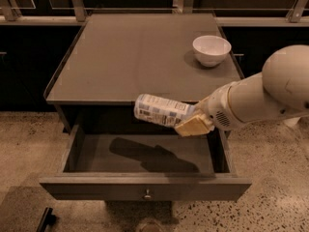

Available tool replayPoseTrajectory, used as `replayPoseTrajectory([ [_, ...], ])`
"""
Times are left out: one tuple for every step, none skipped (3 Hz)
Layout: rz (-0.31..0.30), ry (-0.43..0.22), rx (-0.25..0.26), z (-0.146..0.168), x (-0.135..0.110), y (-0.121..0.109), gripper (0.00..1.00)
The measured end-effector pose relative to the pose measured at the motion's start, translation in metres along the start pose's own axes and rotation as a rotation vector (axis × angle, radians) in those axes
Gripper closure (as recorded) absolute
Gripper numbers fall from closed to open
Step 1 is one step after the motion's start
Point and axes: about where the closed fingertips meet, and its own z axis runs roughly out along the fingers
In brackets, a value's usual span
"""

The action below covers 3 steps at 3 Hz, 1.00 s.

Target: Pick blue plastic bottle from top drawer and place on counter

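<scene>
The blue plastic bottle (160, 110) lies sideways in the air, its pale printed label facing me, in front of the counter's front edge and above the open top drawer (145, 153). My gripper (194, 120) is shut on the bottle's right end, where the cap is hidden by the tan fingers (193, 125). The white arm comes in from the right. The drawer is pulled out, with a dark interior holding only the bottle's shadow and a round knob at the front centre. The counter (135, 57) is the flat grey-brown top behind.
A white bowl (211, 50) stands on the counter's back right part. A metal railing runs behind the counter. Speckled floor lies on both sides of the cabinet. A dark object (46, 220) lies on the floor at the lower left.
</scene>
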Motion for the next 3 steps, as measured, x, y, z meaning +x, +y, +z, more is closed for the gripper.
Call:
replayPoseTrajectory([
  [-0.020,-0.024,-0.004,-0.019,-0.023,-0.010,1.00],
  [-0.061,-0.090,-0.029,-0.002,-0.064,-0.033,1.00],
  [-0.093,-0.148,-0.086,0.045,-0.107,-0.052,1.00],
])
